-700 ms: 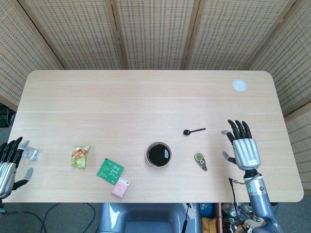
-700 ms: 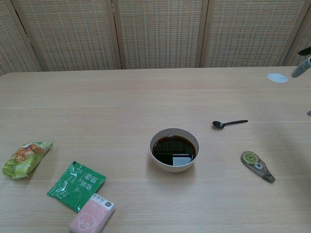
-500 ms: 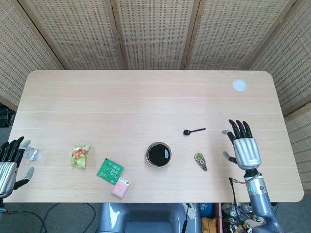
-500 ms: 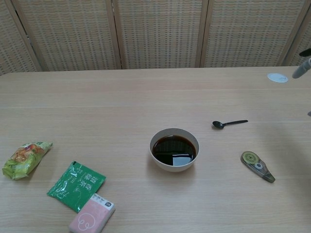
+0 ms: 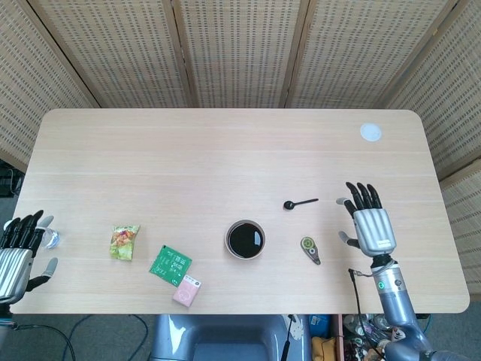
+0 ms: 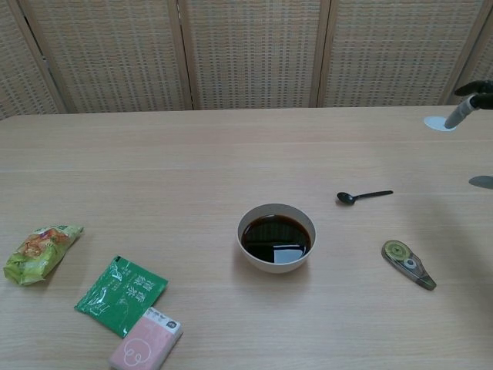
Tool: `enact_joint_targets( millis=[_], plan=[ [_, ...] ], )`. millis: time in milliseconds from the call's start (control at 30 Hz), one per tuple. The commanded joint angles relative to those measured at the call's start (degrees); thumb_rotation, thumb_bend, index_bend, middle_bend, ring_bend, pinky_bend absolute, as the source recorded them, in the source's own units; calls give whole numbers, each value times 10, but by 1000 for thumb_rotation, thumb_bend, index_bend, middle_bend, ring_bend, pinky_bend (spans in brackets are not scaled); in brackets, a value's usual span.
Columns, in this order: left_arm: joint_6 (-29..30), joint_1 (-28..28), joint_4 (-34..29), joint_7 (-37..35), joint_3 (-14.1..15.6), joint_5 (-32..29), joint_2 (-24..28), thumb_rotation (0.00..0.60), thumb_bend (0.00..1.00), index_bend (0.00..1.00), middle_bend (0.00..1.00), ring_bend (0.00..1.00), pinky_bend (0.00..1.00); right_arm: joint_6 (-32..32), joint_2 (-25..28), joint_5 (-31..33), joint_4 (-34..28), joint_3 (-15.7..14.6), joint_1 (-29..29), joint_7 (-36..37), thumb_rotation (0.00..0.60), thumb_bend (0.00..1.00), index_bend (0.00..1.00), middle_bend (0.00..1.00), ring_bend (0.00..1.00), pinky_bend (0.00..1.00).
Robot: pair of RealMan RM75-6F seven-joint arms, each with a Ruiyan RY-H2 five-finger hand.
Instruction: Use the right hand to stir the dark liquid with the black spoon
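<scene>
Right robot hand (image 5: 371, 226) spread wide, holding nothing, right of black spoon (image 5: 300, 203) lying flat on table (image 5: 225, 150) near bowl of dark liquid (image 5: 246, 240). Left robot hand (image 5: 15, 252) spread wide, holding nothing.

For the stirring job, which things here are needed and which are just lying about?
Needed:
black spoon
bowl of dark liquid
right robot hand

Lying about:
correction tape
snack bag
green sachet
pink packet
white disc
</scene>
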Motion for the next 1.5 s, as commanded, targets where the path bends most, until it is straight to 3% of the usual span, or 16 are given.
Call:
enact_joint_targets(
  millis=[33,367,733,1000,1500],
  plan=[
    [-3,-3,0,1,-2,-2,-1,600,384,0,0,0,0,-16,-5,4,10,12,17,2,600,318,337,164,4,0],
    [-17,-10,3,4,-4,-12,-6,600,385,0,0,0,0,-105,-47,31,96,51,96,17,600,364,456,189,4,0],
    [-23,-14,6,6,-8,-22,-4,600,385,0,0,0,0,-197,-133,69,258,75,179,31,600,453,522,227,4,0],
    [-27,-19,4,10,-10,-24,-1,600,385,0,0,0,0,-240,-190,76,374,68,215,52,600,462,544,242,4,0],
    [-31,-23,-4,21,-10,-27,3,600,385,0,0,0,0,-288,-255,68,516,44,237,90,600,518,550,252,4,0]
  ],
)
